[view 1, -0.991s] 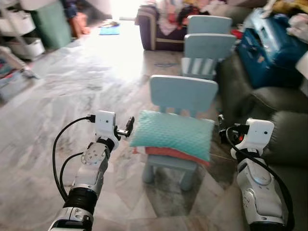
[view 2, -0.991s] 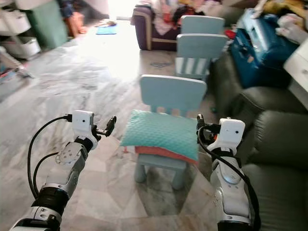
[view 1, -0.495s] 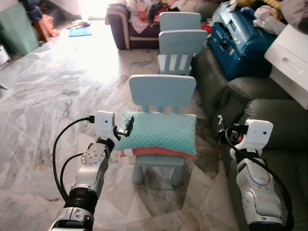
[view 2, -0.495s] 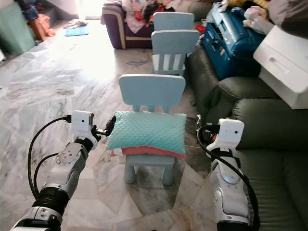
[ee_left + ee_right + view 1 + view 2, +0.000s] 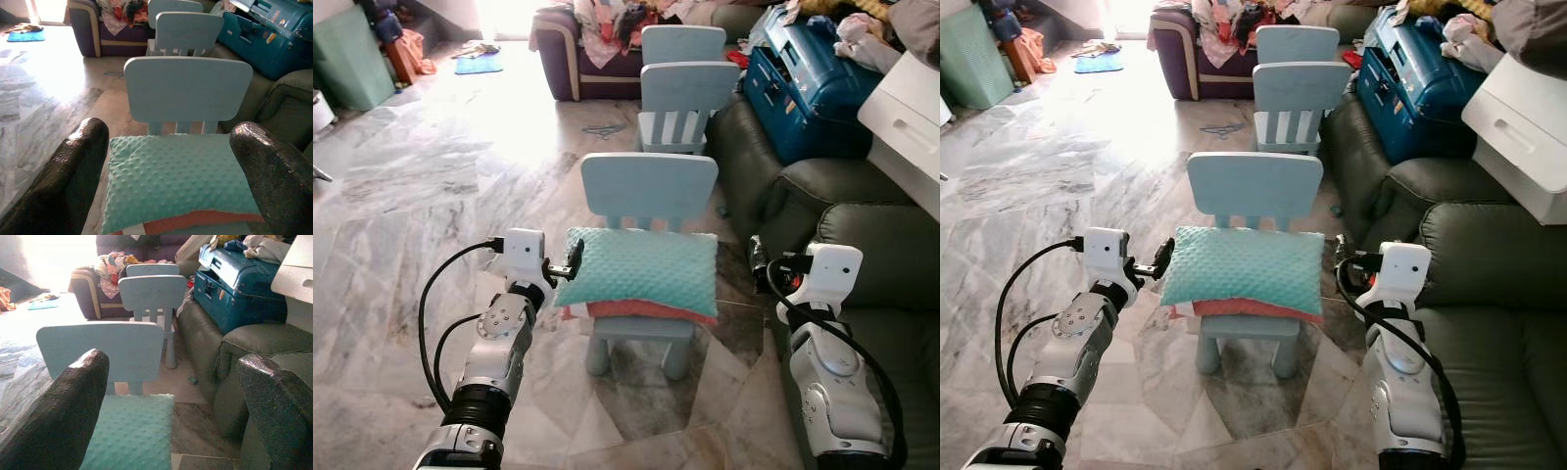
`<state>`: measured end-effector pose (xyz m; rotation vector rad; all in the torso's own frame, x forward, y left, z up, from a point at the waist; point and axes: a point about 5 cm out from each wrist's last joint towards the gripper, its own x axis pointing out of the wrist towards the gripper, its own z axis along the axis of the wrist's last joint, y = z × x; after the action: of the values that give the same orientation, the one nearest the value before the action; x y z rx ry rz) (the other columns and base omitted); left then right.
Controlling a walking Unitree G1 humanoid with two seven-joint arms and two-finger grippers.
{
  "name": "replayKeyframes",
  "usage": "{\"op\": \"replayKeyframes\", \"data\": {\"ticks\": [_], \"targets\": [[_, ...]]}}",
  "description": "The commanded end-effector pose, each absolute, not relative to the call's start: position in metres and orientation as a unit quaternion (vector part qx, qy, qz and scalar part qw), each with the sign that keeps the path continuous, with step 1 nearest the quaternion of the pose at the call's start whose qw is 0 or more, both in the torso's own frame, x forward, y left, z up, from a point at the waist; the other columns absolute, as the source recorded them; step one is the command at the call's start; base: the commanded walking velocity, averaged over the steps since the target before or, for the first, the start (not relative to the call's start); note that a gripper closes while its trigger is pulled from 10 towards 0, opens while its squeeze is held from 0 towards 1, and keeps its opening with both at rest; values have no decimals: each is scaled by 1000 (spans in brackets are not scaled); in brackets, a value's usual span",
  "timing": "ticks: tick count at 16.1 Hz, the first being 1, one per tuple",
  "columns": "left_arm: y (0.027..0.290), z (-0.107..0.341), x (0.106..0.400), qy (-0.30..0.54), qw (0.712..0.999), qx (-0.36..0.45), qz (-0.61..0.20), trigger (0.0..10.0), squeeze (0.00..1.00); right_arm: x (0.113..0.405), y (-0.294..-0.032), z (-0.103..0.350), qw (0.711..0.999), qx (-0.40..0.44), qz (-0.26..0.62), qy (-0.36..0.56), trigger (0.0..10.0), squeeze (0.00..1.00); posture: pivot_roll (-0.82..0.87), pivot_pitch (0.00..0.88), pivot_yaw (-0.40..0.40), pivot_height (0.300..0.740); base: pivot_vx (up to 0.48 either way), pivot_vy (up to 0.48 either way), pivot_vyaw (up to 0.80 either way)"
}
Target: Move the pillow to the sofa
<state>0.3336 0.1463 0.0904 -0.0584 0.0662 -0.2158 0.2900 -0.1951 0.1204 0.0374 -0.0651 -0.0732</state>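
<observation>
Pillow (image 5: 641,271) lies on chair (image 5: 649,186). Left gripper (image 5: 570,264) at its 9 o'clock, right gripper (image 5: 1340,257) at 3; both spread, empty. Risk: an uneven squeeze drags the red cushion (image 5: 646,310) off too.

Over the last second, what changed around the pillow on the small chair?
Mostly the camera turned, bringing the chair square ahead. The left gripper has closed in on the teal pillow's left edge; the right gripper sits off its right edge. Both are open, nothing is gripped, and the pillow stays on the chair.
</observation>
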Motion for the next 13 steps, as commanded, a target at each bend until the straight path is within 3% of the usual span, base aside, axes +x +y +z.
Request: {"op": "replayKeyframes", "data": {"ticks": [1, 5, 13], "targets": [[149, 92, 333, 33, 994, -22, -105, 10000, 0, 292, -193, 120, 999, 22, -33, -29, 10000, 0, -160, 54, 12, 740, 0, 0, -800], [151, 92, 333, 30, 995, -24, -92, 10000, 0, 293, -193, 120, 999, 22, -30, -29, 10000, 0, -155, 53, 7, 740, 0, 0, -800], [150, 92, 332, 29, 995, -16, -97, 10000, 0, 293, -189, 121, 999, 21, -23, -34, 10000, 0, -153, 52, 5, 740, 0, 0, 0]]}}
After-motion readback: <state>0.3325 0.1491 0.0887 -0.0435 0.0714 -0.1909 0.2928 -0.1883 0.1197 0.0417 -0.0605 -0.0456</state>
